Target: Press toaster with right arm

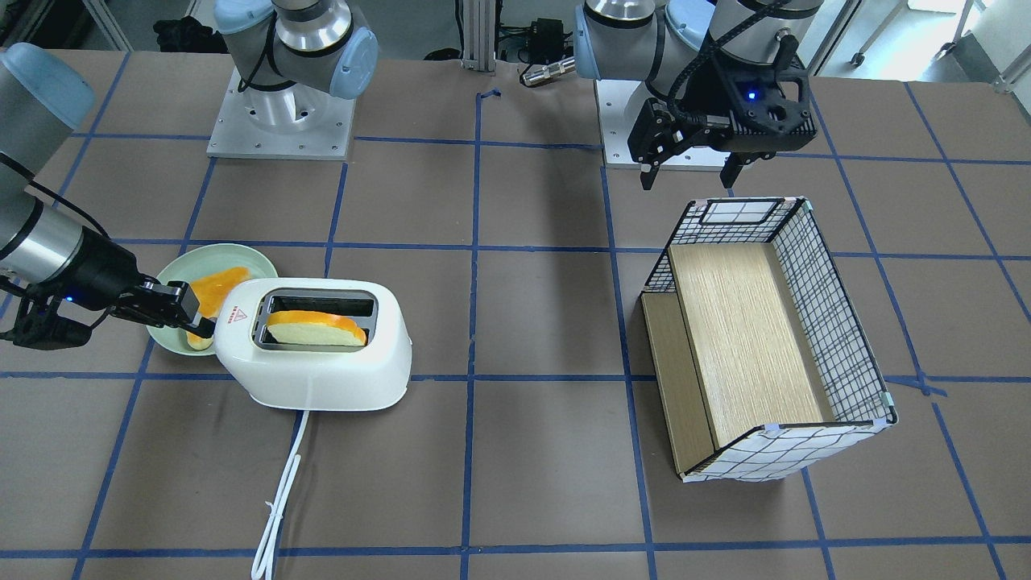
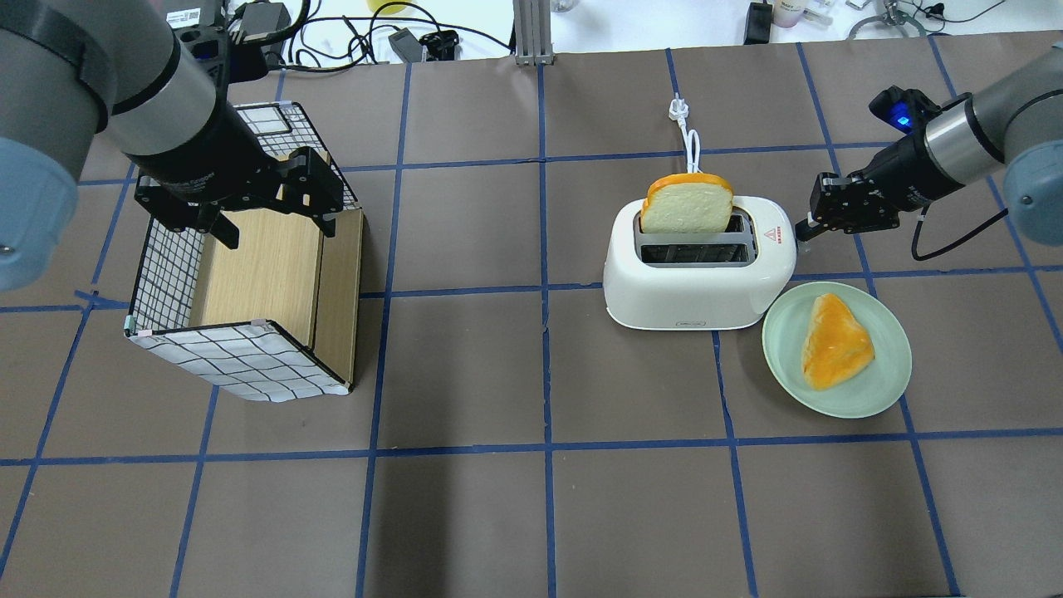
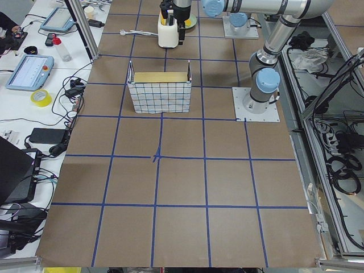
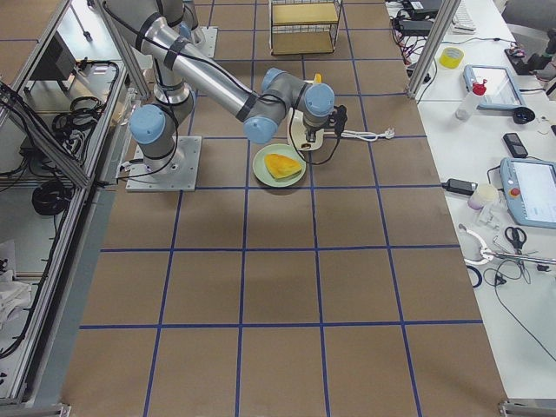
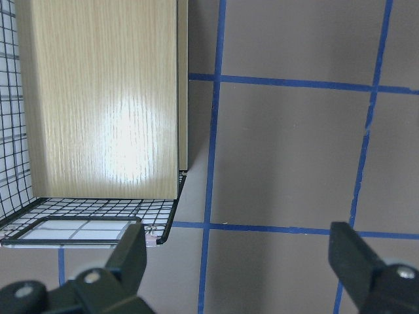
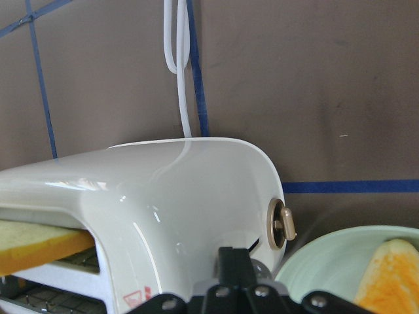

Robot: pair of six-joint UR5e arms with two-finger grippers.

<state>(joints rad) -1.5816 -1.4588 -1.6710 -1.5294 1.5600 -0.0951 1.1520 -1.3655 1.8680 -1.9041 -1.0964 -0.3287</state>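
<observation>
**Inspector:** Status, left to right across the overhead view?

**Recorder:** At far left, the left gripper (image 2: pixel 278 232) hangs over the wire crate (image 2: pixel 241 365), jaws spread wide and holding nothing. It has no part in this job. Right of centre, the toaster (image 2: pixel 689 282) stands on the bench (image 2: pixel 498 498), with one bread slice (image 2: pixel 685 203) riding high out of a slot. At the toaster's right-hand end, the right gripper (image 2: pixel 804 228) points its tip at the shell, beside the warning sticker (image 2: pixel 774 236). At lower right, a green plate (image 2: pixel 781 349) sits just beside the toaster's base.

**Inspector:** Step in hand?

**Recorder:** In my judgement the approach is made and the press is not, since the slice stands proud. The next move calls for a straight downward push on the lever at that end. It must be firm enough to latch without shoving the toaster toward centre frame.

**Inspector:** Differences between views?

**Recorder:** Only the right wrist view settles the grip. Its fingers (image 6: pixel 232 261), low centre, are closed together on nothing, hard by the end wall. The brass-coloured knob (image 6: pixel 281 222) lies to their upper right. I cannot make out the lever, which is possibly hidden beneath the gripper. The overhead view cannot confirm contact. The side views show everything too small to judge.
</observation>
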